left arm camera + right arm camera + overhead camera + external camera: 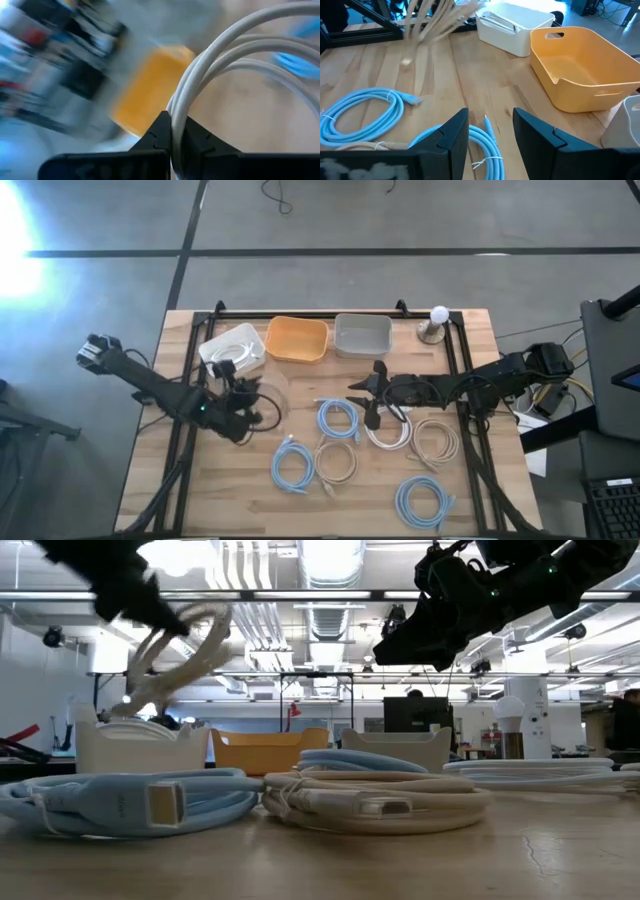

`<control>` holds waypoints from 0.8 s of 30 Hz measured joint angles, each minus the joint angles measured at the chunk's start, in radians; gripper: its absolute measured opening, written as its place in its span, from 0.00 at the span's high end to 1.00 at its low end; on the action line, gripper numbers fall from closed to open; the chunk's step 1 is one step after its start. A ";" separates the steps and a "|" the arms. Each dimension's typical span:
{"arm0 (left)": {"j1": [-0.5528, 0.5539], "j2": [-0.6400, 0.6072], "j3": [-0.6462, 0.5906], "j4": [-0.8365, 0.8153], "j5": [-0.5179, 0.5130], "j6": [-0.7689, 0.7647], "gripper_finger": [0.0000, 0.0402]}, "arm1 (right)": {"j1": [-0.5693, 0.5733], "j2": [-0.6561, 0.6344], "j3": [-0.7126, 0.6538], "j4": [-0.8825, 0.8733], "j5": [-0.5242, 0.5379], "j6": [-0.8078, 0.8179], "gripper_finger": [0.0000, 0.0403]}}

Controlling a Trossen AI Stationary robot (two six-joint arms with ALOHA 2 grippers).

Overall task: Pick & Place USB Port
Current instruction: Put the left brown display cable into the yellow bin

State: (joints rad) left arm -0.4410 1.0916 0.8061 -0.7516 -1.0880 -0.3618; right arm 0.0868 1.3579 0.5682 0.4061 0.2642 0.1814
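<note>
Dangling in pale cream loops, the coiled USB cable (227, 55) is pinched between the left fingers (172, 137), which are closed tight on it, its strands arching up and away from the tips. The low and right wrist views show the coil (175, 650) lifted clear of the counter (400, 860), above the white bin (140, 748) in the low view. The right wrist view alone shows the right fingers (490, 132) partly open and holding nothing, a light blue cable (485, 145) lying between them on the counter and the orange bin (585, 65) beyond.
</note>
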 joint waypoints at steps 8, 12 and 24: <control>0.124 0.000 0.104 0.124 -0.231 0.238 0.96 | 0.000 0.000 0.000 0.000 0.000 -0.001 0.63; 0.220 0.000 0.102 0.252 -0.210 0.374 0.96 | 0.000 0.000 0.000 0.000 0.000 -0.001 0.63; 0.637 0.045 -0.018 0.824 0.247 0.607 0.95 | 0.000 0.000 0.000 0.000 0.000 -0.001 0.63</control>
State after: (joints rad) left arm 0.1960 1.1361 0.7881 0.0722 -0.8412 0.2454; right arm 0.0868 1.3579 0.5682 0.4057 0.2641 0.1806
